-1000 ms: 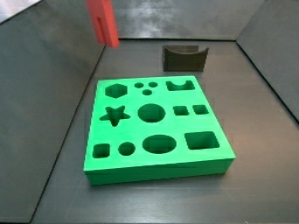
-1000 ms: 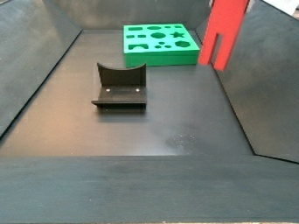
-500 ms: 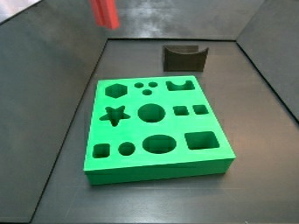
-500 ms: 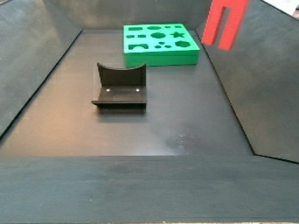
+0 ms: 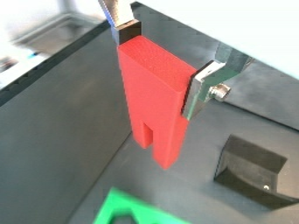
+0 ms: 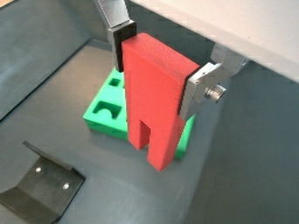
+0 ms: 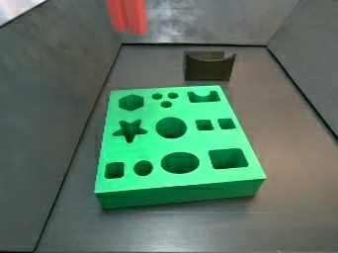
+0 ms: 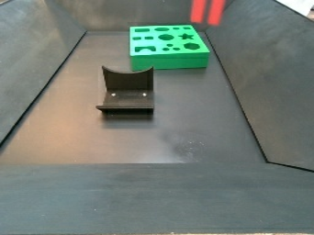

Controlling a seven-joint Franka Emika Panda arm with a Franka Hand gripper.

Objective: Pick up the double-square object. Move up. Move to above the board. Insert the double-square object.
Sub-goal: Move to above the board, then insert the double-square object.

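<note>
The double-square object (image 5: 155, 96) is a tall red-orange block with two square prongs at its free end. My gripper (image 5: 162, 54) is shut on it, a silver finger with a dark pad on each side, as both wrist views show (image 6: 162, 63). In both side views only the block's lower part shows, high at the frame's top edge (image 7: 126, 13) (image 8: 208, 10), and the gripper itself is out of frame. The green board (image 7: 175, 143) lies flat on the floor with its shaped holes; it also shows in a side view (image 8: 170, 45). A wrist view shows the block hanging above the floor beside the board (image 6: 107, 114).
A small dark block with a concave top (image 7: 209, 65) stands behind the board. It also shows in a side view (image 8: 125, 91) and in both wrist views (image 5: 254, 170) (image 6: 42, 191). Grey walls close in the floor on all sides.
The red-orange block has risen in the gripper. It has also shifted sideways toward the board; now only its lower part shows at the top edge of both side views.
</note>
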